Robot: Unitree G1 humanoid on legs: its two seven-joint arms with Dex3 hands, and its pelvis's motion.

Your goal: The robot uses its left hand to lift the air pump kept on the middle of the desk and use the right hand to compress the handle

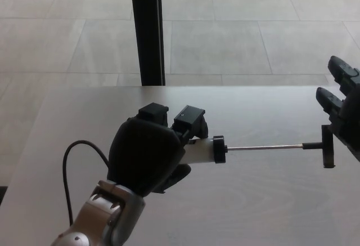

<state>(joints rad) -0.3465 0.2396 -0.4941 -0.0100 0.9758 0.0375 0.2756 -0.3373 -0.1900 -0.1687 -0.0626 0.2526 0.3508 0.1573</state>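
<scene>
the left hand is clamped around the white air pump, held above the desk. right of the pump, its thin rod runs to the t-handle. right hand, 2 fingers spread, sits beside the handle. no readable writing.

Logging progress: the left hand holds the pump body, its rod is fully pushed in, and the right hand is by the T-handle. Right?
Not quite. In the head view the rod is extended, not pushed in. The left hand grips the pump body; the right hand is by the T-handle.
</scene>
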